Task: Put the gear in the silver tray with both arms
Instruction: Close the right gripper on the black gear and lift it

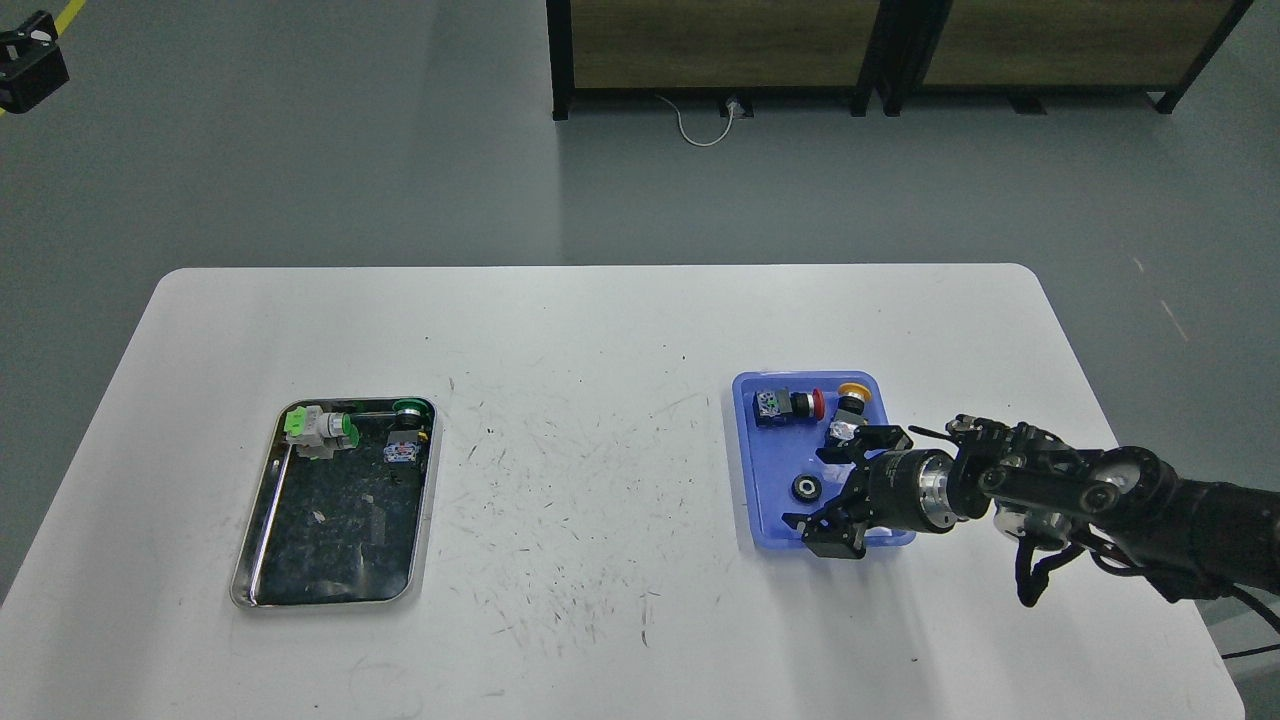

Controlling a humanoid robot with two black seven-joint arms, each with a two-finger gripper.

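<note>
The silver tray [262, 545] lies at the table's left and holds a green-and-white switch [318, 428] and a green button part [405, 438]. A small black gear [806, 487] lies in the blue tray [752, 470] at the right. My right gripper [825, 493] is open, low over the blue tray's front right part, just right of that gear, with nothing seen between its fingers. It hides part of the tray's front edge. A small black part [25, 75] at the top left corner may be my left gripper; its fingers cannot be told apart.
The blue tray also holds a red push button [790, 405] and a yellow button [850, 392] at its back. Dark wooden cabinets [720, 50] stand on the floor beyond the white table [600, 330].
</note>
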